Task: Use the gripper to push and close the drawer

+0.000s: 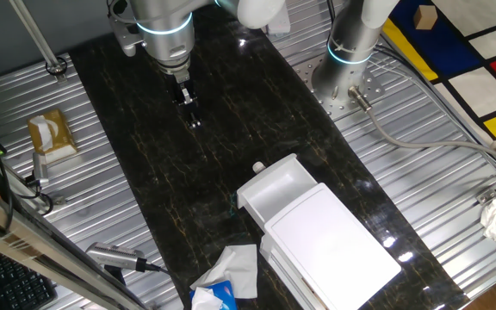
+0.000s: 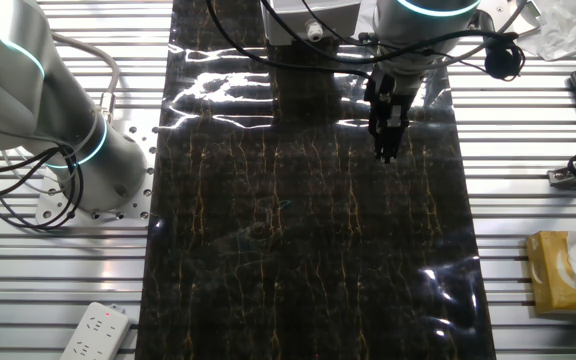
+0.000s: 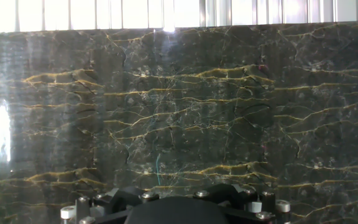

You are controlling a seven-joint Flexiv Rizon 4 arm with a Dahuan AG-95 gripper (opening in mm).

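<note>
The drawer is a shallow white tray with a small round knob. It stands pulled out of the white flat-topped box at the near right of the dark marble slab. My gripper hangs off the silver arm with the cyan ring at the far left of the slab. It is well apart from the drawer, and its black fingers are open and hold nothing. In the other fixed view the gripper is at the upper right and the drawer front at the top edge. The hand view shows only marble, the gripper's body and a strip of the ribbed metal table.
A crumpled white tissue lies beside the box. The second silver arm base stands on the ribbed metal table at the right of the slab. A brown tissue box sits at the left and a power strip at the slab's corner.
</note>
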